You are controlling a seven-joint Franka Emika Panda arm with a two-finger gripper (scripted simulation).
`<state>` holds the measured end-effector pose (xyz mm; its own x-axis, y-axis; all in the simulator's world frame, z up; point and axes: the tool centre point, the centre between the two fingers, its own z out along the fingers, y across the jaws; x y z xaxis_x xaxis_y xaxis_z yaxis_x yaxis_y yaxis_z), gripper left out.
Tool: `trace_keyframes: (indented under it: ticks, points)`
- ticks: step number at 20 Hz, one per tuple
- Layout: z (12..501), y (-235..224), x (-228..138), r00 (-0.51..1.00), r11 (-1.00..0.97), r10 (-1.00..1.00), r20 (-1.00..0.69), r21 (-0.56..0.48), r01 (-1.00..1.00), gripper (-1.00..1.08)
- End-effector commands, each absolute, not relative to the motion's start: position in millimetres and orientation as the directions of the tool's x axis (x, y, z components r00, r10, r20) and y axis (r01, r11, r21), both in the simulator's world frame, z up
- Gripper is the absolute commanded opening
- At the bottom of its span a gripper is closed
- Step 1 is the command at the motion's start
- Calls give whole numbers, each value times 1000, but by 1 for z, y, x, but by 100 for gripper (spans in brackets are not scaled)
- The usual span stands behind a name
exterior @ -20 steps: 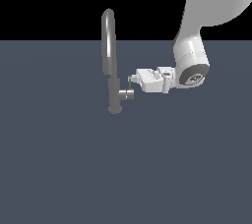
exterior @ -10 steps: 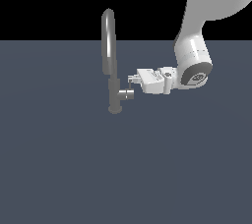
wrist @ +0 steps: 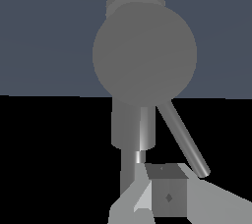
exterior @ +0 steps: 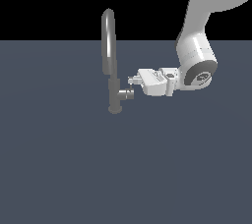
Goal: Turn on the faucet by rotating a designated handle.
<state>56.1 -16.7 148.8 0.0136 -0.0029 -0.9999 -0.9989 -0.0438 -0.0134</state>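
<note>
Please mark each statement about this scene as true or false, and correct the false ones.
1. The faucet stands upright on the grey surface. True.
2. The hand comes to the faucet from the exterior view's left. False: it reaches in from the exterior view's right.
3. The handle juts sideways from the lower column, toward the hand. True.
4. The hand is up at the top of the arched spout. False: it is low, level with the handle's stub.
5. In the wrist view, a thin lever pin sticks out from the handle's round end. True.
</note>
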Motion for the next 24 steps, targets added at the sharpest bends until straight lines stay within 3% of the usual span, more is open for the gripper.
trace_keyframes:
  ticks: [1, 11, 13, 19, 21, 24]
  points:
    - [149, -17, 56, 14, -44, -3, -1000, -14, -999, -100]
    - [127, -19, 20, 4, -48, 0, -1000, -4, -999, -100]
    - [138, -18, 29, 23, -46, -2, -1000, -23, -999, -100]
    - [99, -19, 5, 4, -48, 0, -1000, -4, -999, -100]
    - [121, -19, 17, 38, -51, 2, -999, -38, -998, -100]
    - [101, -19, 13, 26, -50, 1, -1000, -26, -998, -100]
